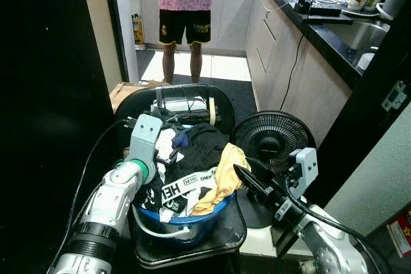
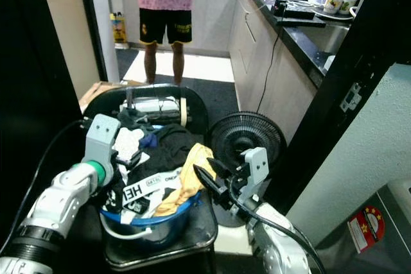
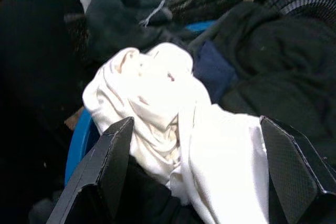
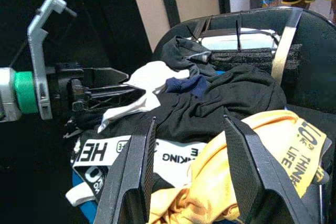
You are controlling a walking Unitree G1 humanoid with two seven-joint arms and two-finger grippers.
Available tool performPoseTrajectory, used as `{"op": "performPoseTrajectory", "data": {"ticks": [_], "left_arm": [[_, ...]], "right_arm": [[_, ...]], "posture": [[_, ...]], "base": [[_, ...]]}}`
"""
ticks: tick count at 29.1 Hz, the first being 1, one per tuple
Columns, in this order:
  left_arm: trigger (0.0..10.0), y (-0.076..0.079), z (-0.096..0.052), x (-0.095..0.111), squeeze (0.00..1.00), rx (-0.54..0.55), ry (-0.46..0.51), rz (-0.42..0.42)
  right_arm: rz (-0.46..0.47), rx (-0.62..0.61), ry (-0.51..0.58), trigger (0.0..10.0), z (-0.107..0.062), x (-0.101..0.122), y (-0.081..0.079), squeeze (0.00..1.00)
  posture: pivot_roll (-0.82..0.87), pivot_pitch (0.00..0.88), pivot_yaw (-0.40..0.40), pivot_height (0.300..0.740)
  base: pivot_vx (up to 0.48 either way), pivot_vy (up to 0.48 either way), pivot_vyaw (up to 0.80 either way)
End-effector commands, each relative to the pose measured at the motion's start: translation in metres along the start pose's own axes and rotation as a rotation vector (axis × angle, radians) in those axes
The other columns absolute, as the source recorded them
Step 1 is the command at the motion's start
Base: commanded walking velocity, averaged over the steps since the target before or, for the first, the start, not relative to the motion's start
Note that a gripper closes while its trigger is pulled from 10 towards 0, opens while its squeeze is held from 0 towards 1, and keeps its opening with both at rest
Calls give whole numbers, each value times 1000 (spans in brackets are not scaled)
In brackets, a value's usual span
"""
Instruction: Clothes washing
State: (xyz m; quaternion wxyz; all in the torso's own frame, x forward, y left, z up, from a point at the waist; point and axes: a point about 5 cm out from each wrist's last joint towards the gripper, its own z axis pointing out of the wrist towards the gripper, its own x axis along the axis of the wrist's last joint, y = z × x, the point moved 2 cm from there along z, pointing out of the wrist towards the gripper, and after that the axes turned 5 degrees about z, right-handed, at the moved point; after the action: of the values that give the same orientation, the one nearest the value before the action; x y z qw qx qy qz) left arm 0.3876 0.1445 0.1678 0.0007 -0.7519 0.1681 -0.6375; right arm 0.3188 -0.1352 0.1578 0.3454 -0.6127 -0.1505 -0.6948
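Note:
A blue basin (image 1: 186, 217) heaped with clothes sits on a black chair (image 1: 192, 97). The pile holds a white garment (image 3: 157, 103), a black one (image 1: 204, 145), a yellow one (image 1: 225, 174) and a black-and-white printed piece (image 1: 186, 187). My left gripper (image 3: 197, 124) is at the pile's left side, open, with its fingers either side of the white garment. At the basin's right rim my right gripper (image 4: 189, 121) is open too, its black fingers (image 1: 247, 181) hovering just over the yellow garment and holding nothing.
A black floor fan (image 1: 273, 136) stands right of the chair, close to my right arm. A person (image 1: 186, 4) stands ahead in the kitchen aisle. The counter (image 1: 334, 30) runs along the right, a dark panel along the left, and a cardboard box (image 1: 125, 91) lies behind the chair.

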Motion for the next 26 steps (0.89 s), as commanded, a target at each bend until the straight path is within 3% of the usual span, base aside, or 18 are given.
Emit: {"op": "performPoseTrajectory", "data": {"ticks": [1, 11, 20, 26], "left_arm": [[10000, 6, 1, -2, 0, -30, -25, 1], [10000, 3, -1, -4, 0, -9, -49, -32], [10000, 14, -1, -9, 0, -60, -108, -82], [10000, 8, -1, -11, 0, -15, -117, -89]], "right_arm": [[15, 5, -17, 10000, -4, -3, -1, 0], [19, 16, -41, 10000, -3, -6, -2, 0], [14, 20, -48, 10000, -2, -6, -3, 0], [11, 17, -49, 10000, -1, -5, -3, 0]], "posture": [[-7, 108, -8, 740], [8, 139, -12, 740], [4, 139, -8, 740], [2, 134, -9, 740]], "base": [[0, 0, 0], [0, 0, 0], [0, 0, 0], [0, 0, 0]]}}
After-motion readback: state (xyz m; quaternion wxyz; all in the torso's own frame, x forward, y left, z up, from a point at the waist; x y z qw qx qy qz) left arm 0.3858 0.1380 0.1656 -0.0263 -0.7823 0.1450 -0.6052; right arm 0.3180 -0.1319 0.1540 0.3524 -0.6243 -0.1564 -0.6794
